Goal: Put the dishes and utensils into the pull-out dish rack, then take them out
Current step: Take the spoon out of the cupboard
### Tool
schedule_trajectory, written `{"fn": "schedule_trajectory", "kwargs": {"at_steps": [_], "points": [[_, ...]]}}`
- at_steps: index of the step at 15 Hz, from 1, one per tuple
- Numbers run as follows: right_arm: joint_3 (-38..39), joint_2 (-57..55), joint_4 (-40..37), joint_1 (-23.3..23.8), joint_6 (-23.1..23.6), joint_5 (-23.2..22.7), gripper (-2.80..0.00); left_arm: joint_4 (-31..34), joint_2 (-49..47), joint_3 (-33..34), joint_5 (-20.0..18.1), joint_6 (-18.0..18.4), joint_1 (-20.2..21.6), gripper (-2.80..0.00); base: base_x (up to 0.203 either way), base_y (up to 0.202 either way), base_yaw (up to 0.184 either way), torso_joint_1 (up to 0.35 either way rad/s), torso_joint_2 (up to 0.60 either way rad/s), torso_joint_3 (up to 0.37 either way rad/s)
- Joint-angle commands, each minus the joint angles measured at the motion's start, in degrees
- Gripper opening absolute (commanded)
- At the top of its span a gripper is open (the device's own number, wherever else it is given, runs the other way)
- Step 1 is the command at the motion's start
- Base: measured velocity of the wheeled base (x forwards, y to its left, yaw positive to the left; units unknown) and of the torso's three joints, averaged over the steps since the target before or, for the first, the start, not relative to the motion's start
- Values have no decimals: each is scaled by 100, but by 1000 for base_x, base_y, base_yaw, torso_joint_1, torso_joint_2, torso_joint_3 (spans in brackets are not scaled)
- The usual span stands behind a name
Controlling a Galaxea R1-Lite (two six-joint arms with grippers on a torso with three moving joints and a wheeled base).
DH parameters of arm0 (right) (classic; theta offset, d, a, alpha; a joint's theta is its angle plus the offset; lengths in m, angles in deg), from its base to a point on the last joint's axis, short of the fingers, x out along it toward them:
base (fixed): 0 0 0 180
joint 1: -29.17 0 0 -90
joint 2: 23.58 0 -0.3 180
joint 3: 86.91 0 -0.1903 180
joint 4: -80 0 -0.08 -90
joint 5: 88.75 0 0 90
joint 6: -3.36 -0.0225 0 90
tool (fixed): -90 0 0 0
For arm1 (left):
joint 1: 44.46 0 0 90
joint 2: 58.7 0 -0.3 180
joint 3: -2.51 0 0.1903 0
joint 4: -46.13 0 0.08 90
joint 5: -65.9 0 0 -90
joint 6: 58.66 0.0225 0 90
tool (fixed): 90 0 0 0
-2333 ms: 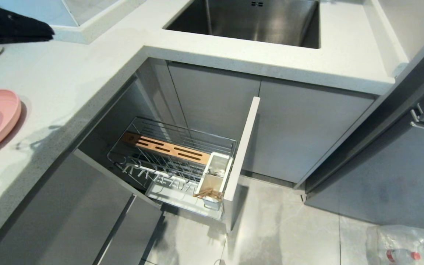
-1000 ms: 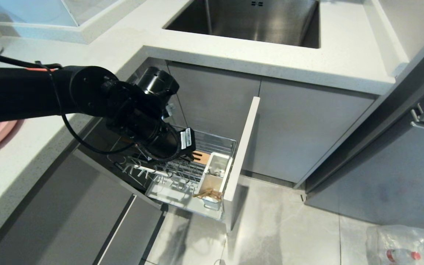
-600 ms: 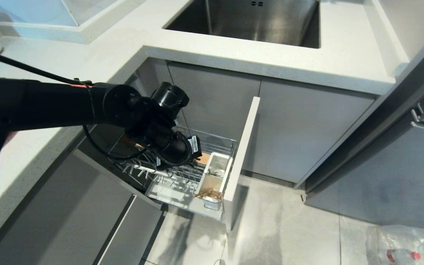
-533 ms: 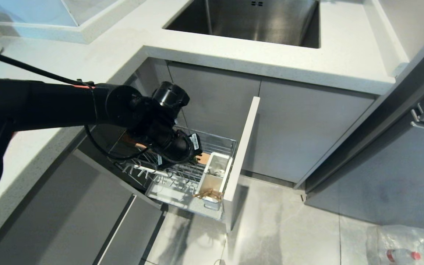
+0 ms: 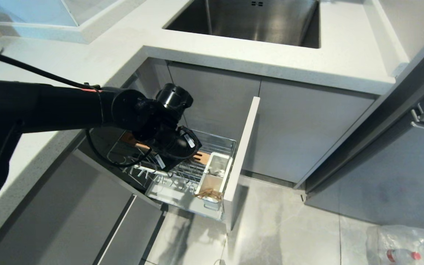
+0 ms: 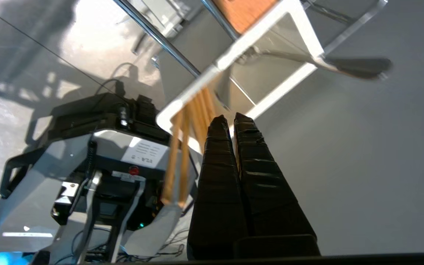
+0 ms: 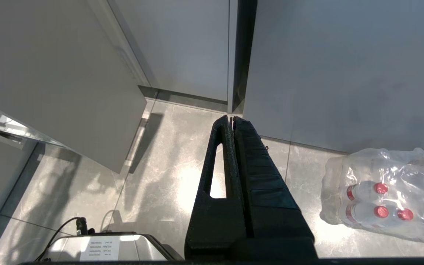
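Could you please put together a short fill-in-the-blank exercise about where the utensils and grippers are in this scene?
1. The chopsticks stand in the white ____ of the pull-out dish rack.
2. The left gripper hangs over the rack with its fingers ____.
3. The spoon leans against the caddy's ____.
4. The right gripper points ____.

Missing words: caddy; shut; rim; forward

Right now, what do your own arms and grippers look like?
The left arm is matte black and tubular, with a thin black cable and an orange-red band. Its wrist carries white barcode labels. The left gripper and right gripper are both black, with long tapering ribbed jaws; the right shows a slotted opening in one.
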Motion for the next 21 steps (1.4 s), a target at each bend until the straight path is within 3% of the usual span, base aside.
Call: {"fn": "schedule_trajectory", "kwargs": {"at_steps": [1,6,7,21], "points": [[0,-9,4,0,-1,0,-280,22,146,23,-13,-51,-63,-280,0,0,0,0,0,0],[0,-9,4,0,-1,0,-280,18,82,131,-323,-211,-170,-280,0,0,0,0,0,0],[0,-9,4,0,-1,0,-280,4,-4,131,-328,-218,-183,0,0,0,0,0,0,0],[0,-9,4,0,-1,0,-280,-518,-828,98,-301,-453,-159,0,0,0,0,0,0,0]]}}
